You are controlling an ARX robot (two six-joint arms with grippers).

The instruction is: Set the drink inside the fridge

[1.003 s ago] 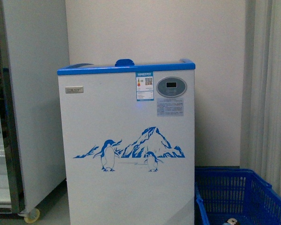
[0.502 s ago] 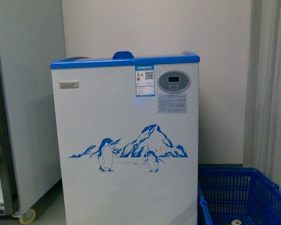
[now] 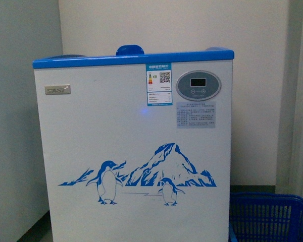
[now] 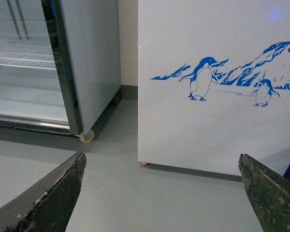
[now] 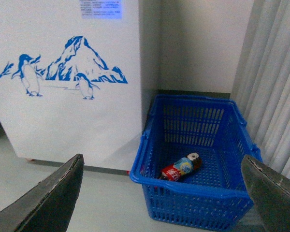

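Two pincers, left gripper point(image 4: 160, 159) and right gripper point(image 5: 162, 159), stand spread wide, empty. Drink point(image 5: 180, 168) lies on its side in blue basket point(image 5: 193, 187) beside fridge point(image 3: 131, 141). Risk: basket wall may block approach; round btl may roll, so grasp may miss.

Plain room corner, as I see it from the rig.
Cream wall point(image 3: 141, 25) behind, smooth grey floor point(image 4: 125, 193). To the left I see a tall grey cabinet point(image 4: 92, 58) with wire shelves point(image 4: 24, 55). To the right are pale curtains point(image 5: 275, 72) and a blue basket point(image 5: 198, 121).
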